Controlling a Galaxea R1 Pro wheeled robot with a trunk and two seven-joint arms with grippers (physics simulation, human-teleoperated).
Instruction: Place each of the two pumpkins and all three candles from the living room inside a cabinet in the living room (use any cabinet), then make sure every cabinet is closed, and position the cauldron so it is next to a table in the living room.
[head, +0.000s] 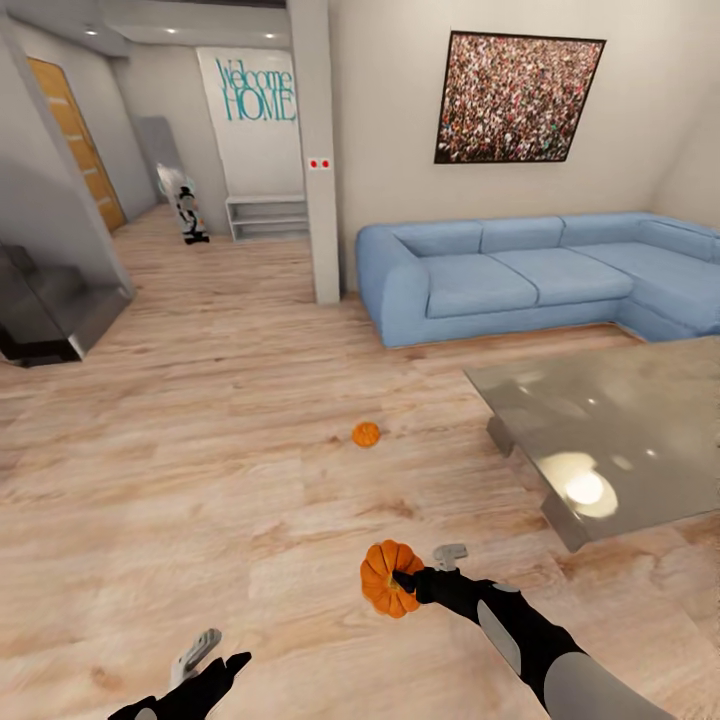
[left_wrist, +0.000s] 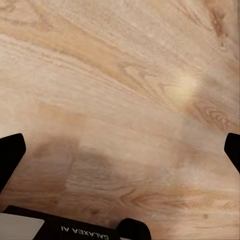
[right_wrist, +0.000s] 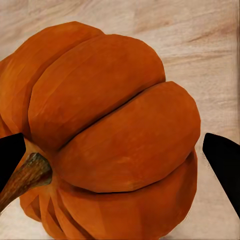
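My right gripper (head: 420, 568) is shut on an orange ribbed pumpkin (head: 382, 585), holding it above the wooden floor at the lower middle of the head view. In the right wrist view the pumpkin (right_wrist: 110, 110) sits between the black fingertips (right_wrist: 222, 160), its brown stem towards one finger. A second small pumpkin (head: 366, 434) lies on the floor farther ahead, left of the low glass-topped table (head: 620, 430). My left gripper (head: 222, 652) hangs open over bare floor at the lower left, with nothing between its fingers (left_wrist: 11, 152). The candles, cabinet and cauldron are out of view.
A blue corner sofa (head: 520, 275) stands behind the table along the far wall. A white pillar (head: 318, 150) rises left of the sofa, with a low white shelf (head: 266, 216) behind it. A dark staircase (head: 45, 310) is at the left. Open wooden floor lies ahead.
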